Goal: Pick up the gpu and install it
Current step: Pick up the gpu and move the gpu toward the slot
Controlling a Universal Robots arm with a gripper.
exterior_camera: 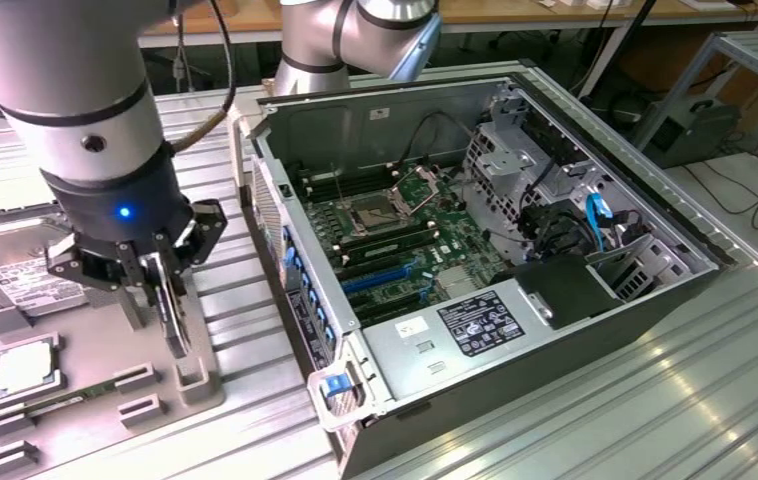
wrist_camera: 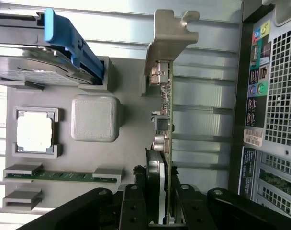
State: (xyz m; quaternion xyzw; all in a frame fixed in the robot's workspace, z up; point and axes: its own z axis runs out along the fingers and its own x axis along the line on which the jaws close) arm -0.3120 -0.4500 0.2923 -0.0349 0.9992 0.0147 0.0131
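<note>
Your black gripper (exterior_camera: 163, 298) clasps the thin black gpu card (exterior_camera: 179, 330) upright over the grey plastic tray (exterior_camera: 96, 352).

Grey tray (wrist_camera: 95, 158), blue drive handle (wrist_camera: 71, 40), green memory stick (wrist_camera: 59, 176), silver bracket (wrist_camera: 172, 38) on the gpu (wrist_camera: 167, 120), black gripper (wrist_camera: 158, 206)

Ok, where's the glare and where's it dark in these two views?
Exterior view: light streaks glare across the table, and the case is dimmer inside. Wrist view: the CPU is washed out pale, while the gripper gripping the gpu reads almost black.
</note>
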